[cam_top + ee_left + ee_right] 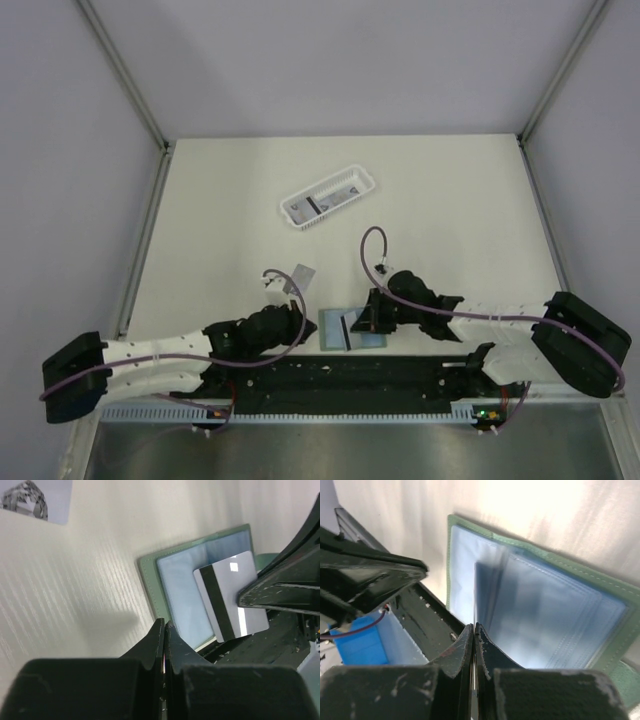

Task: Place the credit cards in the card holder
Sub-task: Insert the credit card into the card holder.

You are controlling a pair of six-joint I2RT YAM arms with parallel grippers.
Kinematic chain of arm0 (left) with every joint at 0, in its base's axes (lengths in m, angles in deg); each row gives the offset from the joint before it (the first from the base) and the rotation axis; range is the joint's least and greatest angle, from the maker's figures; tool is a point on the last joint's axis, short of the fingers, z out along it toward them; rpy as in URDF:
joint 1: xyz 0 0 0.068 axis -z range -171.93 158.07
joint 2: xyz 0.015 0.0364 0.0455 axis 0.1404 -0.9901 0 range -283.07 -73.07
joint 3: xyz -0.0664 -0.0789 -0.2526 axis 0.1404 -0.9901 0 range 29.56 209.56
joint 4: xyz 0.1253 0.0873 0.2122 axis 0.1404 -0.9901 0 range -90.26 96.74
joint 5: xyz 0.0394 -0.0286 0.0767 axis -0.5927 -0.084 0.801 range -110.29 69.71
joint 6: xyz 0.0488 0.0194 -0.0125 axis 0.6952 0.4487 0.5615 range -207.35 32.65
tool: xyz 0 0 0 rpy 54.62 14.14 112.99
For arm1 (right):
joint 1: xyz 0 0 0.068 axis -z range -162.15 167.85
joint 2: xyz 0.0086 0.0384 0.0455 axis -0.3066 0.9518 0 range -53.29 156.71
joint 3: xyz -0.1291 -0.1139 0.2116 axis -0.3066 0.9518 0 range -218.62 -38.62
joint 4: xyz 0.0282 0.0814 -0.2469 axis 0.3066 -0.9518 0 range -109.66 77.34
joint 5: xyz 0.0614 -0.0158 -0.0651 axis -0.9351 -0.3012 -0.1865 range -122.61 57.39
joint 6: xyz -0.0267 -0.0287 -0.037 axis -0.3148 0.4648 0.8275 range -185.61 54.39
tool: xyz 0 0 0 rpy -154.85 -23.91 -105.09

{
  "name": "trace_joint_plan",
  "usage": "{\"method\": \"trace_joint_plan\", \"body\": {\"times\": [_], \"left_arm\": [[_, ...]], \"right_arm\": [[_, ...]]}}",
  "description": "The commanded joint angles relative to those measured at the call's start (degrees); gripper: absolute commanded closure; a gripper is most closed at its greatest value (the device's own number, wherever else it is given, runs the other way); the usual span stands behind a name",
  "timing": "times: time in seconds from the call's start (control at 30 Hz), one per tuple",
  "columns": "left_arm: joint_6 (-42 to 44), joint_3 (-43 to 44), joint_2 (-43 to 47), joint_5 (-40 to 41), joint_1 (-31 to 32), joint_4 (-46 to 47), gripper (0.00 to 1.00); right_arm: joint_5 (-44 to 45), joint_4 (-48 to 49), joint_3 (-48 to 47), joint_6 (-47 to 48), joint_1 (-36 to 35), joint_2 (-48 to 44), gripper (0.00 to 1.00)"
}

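Grey card [235, 587] pinched — right tool [473, 628] over holder [180, 595].

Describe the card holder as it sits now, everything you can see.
The card holder lies open and flat on the white table, near its front edge between the arms. Outside: sage-green, leather-like, stitched border. Inside: pale blue, glossy sleeves. The shut right gripper holds a grey black-striped credit card over its middle; whether the card touches a sleeve cannot be told. The shut left gripper sits beside its left edge, contact unclear.
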Motion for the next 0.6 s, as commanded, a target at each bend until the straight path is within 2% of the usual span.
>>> {"method": "trace_joint_plan", "body": {"times": [0.0, 0.13, 0.27, 0.57], "left_arm": [[2.4, 0.1, 4.1, 3.9, 0.1, 0.0, 1.00], [3.6, 0.4, 2.2, 5.3, 0.0, 2.1, 1.00], [2.8, -0.2, -2.2, 3.2, 0.0, 6.0, 1.00], [3.9, 0.8, -6.5, 1.1, 0.0, 9.8, 1.00]], "right_arm": [[4.7, -2.1, -1.8, 1.2, -0.8, -0.9, 1.00], [7.6, -0.1, 1.0, -0.5, -0.9, -4.2, 1.00], [10.6, 1.5, 4.1, -2.8, -0.9, -8.1, 1.00], [10.4, 1.2, 5.2, -3.5, -0.9, -8.1, 1.00]]}}
